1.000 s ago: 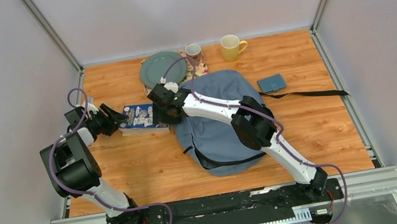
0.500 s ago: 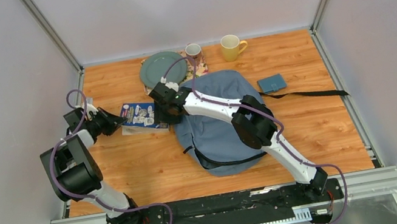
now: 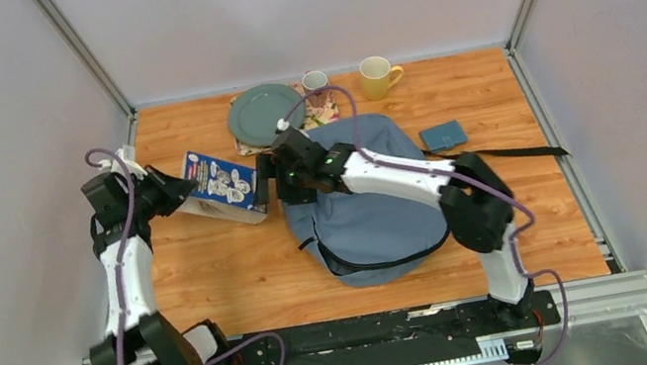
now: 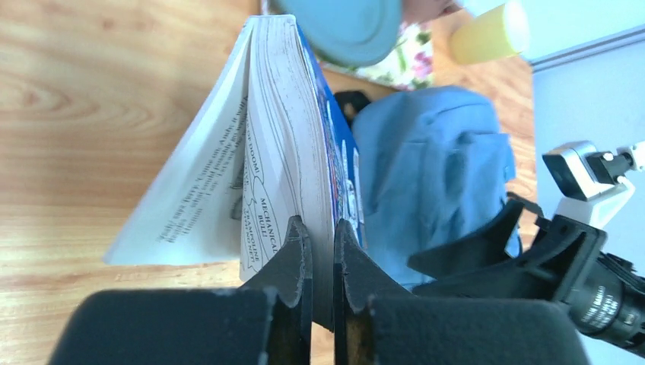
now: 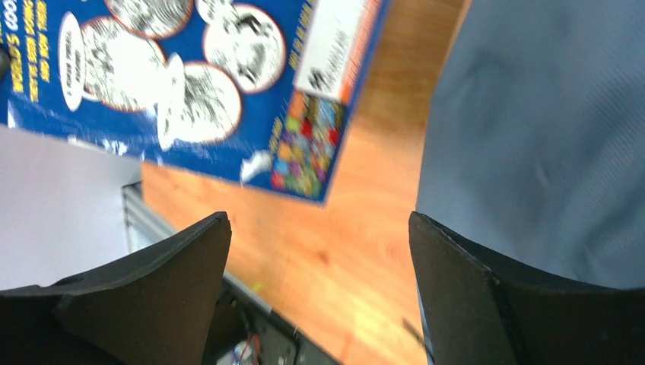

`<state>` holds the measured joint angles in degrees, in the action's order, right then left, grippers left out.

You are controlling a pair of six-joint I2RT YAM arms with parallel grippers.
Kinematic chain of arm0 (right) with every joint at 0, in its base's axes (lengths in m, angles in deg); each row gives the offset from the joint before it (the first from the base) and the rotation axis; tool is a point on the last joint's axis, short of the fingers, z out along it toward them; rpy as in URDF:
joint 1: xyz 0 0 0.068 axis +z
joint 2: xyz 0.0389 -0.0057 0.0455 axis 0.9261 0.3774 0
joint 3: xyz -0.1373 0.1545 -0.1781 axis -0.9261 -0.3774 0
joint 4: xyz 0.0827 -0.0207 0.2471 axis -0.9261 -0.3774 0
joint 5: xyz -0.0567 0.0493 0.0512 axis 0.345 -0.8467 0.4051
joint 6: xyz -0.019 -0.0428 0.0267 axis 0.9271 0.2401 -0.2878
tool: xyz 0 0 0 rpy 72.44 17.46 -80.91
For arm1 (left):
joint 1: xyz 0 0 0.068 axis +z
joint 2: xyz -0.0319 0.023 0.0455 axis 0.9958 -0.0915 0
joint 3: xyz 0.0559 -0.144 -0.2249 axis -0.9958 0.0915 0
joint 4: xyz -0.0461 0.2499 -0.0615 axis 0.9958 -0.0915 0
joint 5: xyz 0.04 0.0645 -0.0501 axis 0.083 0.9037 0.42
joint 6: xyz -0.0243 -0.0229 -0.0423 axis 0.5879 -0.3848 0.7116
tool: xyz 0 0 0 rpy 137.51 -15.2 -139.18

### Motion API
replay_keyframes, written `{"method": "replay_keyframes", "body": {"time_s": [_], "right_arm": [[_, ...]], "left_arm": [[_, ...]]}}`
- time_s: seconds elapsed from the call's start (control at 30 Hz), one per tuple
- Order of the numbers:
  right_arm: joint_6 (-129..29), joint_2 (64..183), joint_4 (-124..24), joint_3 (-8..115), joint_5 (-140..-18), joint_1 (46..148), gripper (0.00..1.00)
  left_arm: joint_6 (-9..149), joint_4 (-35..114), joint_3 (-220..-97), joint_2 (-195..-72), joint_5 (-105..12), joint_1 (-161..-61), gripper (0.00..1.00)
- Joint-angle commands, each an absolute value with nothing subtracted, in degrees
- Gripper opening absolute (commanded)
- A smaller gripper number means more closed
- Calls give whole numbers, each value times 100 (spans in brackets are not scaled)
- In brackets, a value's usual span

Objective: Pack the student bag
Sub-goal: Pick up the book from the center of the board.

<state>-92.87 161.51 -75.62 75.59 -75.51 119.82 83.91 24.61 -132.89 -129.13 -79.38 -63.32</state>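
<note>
Left pincer (image 4: 318,236) is clenched on the edge of the blue book (image 3: 222,185), holding it tilted off the bench (image 3: 215,272) at nine o'clock of the mid-bench student bag (image 3: 376,218), likely so the right pincer (image 5: 317,220), spread empty beside it, can help bag it.

Lab test cell — aluminium frame (image 3: 84,52), blank grey walls (image 3: 308,4)

L gripper (image 3: 170,191) is lifting the book (image 3: 221,182) off the table (image 3: 246,276), tipping it up at an angle w/ pages fanning, its arm stretching further back. R gripper (image 3: 275,179) is rising, open beside the book, elbow swinging right
</note>
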Motion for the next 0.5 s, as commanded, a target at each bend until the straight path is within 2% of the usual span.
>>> {"method": "replay_keyframes", "body": {"time_s": [0.0, 0.1, 0.23, 0.47], "right_arm": [[-9197, 14187, -6467, 6167, -7500, 11951, 91], [-9154, 13290, -6282, 5384, -7429, 11933, 93], [-9162, 12286, -5869, 4453, -7508, 11933, 93], [-9136, 10608, -5701, 3309, -7174, 11924, 94]], "left_arm": [[8851, 2482, -13399, -11573, -8108, -6348, 0], [9070, 2314, -13637, -11177, -8466, -6357, 0], [9764, 3050, -13567, -10807, -9318, -6427, 0], [10422, 3675, -13989, -10675, -9690, -7358, 0]]}}
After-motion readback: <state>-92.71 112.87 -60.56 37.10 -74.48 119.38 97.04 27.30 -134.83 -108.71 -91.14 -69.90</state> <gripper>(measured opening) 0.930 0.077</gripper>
